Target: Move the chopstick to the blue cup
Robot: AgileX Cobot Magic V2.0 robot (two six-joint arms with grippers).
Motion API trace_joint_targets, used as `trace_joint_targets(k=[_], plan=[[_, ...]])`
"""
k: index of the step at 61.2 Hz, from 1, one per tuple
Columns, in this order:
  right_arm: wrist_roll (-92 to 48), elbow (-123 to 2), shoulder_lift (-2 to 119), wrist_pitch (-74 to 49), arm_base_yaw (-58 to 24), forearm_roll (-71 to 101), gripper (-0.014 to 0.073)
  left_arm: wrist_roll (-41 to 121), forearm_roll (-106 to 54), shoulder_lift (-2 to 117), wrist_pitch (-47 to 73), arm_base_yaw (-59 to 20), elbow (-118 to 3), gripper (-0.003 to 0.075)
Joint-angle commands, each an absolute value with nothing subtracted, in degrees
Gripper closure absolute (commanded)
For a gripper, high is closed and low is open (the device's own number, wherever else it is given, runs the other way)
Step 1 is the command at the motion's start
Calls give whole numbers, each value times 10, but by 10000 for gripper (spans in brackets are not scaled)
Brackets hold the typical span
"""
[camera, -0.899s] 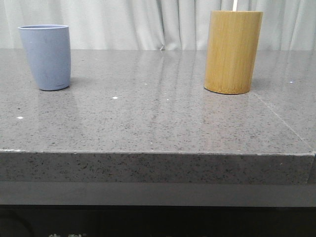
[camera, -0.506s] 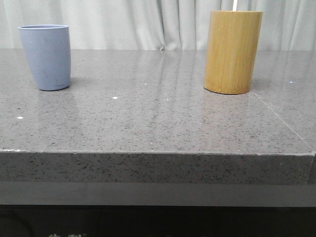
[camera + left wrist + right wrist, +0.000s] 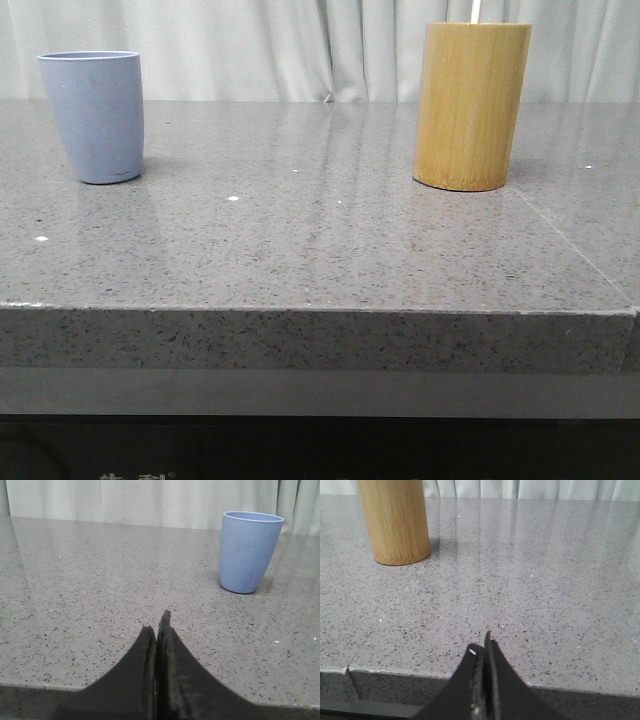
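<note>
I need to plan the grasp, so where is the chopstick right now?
In the front view, the chopstick stands inside the bamboo holder on the table's right side, only its tip showing above the rim, far from the blue cup.

Looks like a staged test setup rather than a lived-in kitchen: a speckled grey stone bench (image 3: pixel 320 250) with a seam line, a pale pleated curtain (image 3: pixel 280 45) drawn right across behind it, and just two lone vessels standing on the polished surface.

- Front view: low, level with the worktop (image 3: pixel 320 250), facing the curtain.
- Left wrist view: near the edge, sharing the blue cup (image 3: pixel 250 552).
- Right wrist view: likewise, sharing the bamboo holder (image 3: pixel 395 520).
</note>
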State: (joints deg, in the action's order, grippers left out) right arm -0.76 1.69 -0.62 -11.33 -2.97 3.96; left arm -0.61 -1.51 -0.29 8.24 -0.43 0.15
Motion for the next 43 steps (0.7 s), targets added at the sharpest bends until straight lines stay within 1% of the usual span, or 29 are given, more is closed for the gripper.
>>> trace_joint_targets(k=[1, 31, 43], plan=[[-12, 13, -18, -65, -26, 35, 662, -11, -21, -17, 34, -9, 6, 739], [-12, 13, -18, -62, -26, 36, 662, -11, -11, -17, 21, -8, 6, 739], [-12, -7, -18, -15, -26, 36, 662, -11, -17, -17, -71, -8, -6, 739]])
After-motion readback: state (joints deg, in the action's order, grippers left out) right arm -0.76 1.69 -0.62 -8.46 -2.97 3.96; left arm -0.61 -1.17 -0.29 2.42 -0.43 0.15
